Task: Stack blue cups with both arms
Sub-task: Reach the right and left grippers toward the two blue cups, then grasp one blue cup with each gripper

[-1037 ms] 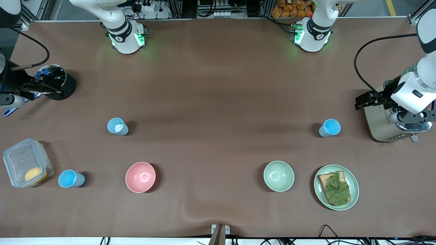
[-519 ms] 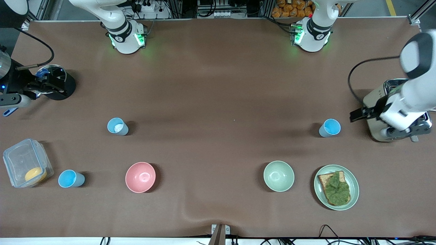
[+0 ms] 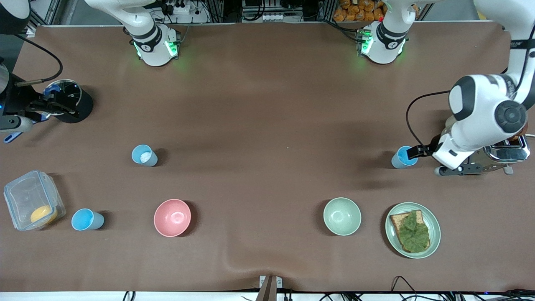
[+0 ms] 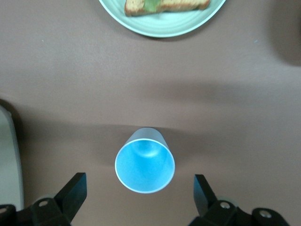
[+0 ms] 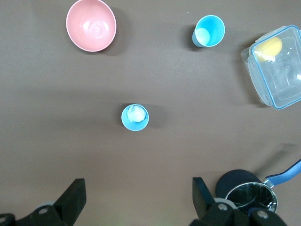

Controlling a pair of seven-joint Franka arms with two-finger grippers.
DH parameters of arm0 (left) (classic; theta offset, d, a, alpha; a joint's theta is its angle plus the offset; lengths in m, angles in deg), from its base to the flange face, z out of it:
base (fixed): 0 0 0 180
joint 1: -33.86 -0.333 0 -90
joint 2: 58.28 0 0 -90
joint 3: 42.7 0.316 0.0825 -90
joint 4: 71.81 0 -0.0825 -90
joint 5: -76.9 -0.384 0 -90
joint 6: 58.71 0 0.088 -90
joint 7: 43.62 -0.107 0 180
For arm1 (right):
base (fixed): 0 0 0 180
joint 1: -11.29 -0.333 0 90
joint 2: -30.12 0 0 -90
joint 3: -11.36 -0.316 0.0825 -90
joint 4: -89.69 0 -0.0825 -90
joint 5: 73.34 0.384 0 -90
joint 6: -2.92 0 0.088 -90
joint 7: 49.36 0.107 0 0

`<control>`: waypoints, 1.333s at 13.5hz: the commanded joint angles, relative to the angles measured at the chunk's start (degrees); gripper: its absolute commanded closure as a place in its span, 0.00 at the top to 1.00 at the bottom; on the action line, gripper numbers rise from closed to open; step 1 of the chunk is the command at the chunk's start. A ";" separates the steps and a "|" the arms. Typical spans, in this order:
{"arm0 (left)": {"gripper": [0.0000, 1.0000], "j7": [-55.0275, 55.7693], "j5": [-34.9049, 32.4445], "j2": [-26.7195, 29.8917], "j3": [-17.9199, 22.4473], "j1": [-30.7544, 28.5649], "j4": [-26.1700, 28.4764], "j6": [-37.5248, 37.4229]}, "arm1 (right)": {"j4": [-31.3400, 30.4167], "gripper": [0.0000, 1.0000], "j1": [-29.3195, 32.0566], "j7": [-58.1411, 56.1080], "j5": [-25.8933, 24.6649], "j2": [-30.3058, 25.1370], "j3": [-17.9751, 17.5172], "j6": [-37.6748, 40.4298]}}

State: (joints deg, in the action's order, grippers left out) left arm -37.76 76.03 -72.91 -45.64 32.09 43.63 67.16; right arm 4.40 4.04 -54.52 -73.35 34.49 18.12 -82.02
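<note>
Left gripper [image 4: 136, 200] hung wide apart beside a cup [image 4: 145, 160]; right gripper [image 5: 136, 205] waited apart above the pot [image 5: 248, 192]

No legible text, label, brand or number on any object; no signs readable

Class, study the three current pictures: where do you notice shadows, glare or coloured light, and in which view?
Front view: green light glows at both arm bases, and each blue cup casts a soft shadow on the brown table. Left wrist view: a dark shadow band lies beside the cup; the open left claw frames it. Right wrist view: even light, a shiny metal pot near the open right claw.
</note>
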 commanded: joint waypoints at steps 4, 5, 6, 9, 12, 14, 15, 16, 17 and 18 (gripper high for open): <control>1.00 -0.06 -2.47 -4.61 -0.40 -0.52 -0.03 2.01 | -0.40 1.00 0.04 0.24 0.89 1.25 -0.43 0.05; 1.00 0.02 -2.47 -5.05 -0.40 -0.60 -0.03 2.10 | -0.41 1.00 0.31 0.16 1.50 1.60 -0.43 -0.30; 1.00 0.02 -2.47 -5.58 -0.40 -0.69 -0.03 2.10 | -0.49 1.00 0.40 0.15 1.51 1.95 -0.35 -1.00; 1.00 -0.07 -2.47 -6.55 -0.31 -1.22 -0.04 3.07 | -5.83 1.00 1.89 0.07 1.51 2.14 -0.26 -4.68; 1.00 0.02 -2.56 -6.38 -0.22 -1.39 0.23 2.89 | -9.54 1.00 1.63 0.15 1.51 1.87 -0.26 -8.55; 1.00 -0.07 -2.56 -6.55 -0.31 -2.35 0.49 2.89 | -14.44 1.00 1.63 0.07 1.51 1.96 -0.26 -13.20; 1.00 -0.15 -2.56 -6.29 -0.40 -3.06 0.84 2.54 | -17.51 1.00 1.45 0.07 1.51 1.96 -0.34 -16.27; 1.00 -0.15 -2.56 -6.20 -0.40 -3.24 1.19 2.28 | -19.98 1.00 1.10 0.15 1.51 2.22 -0.34 -19.87; 1.00 -0.15 -2.56 -6.46 -0.40 -3.24 1.20 2.36 | -22.61 1.00 0.84 0.15 1.51 2.48 -0.43 -23.21; 1.00 -0.15 -2.56 -6.72 -0.40 -3.15 1.20 2.36 | -25.34 1.00 0.66 0.07 1.51 2.66 -0.43 -26.55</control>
State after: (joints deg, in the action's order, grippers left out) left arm -37.91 74.79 -79.69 -45.53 29.36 44.22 69.44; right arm -15.40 4.98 -54.53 -72.47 38.10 17.96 -103.40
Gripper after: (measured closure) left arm 0.000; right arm 0.000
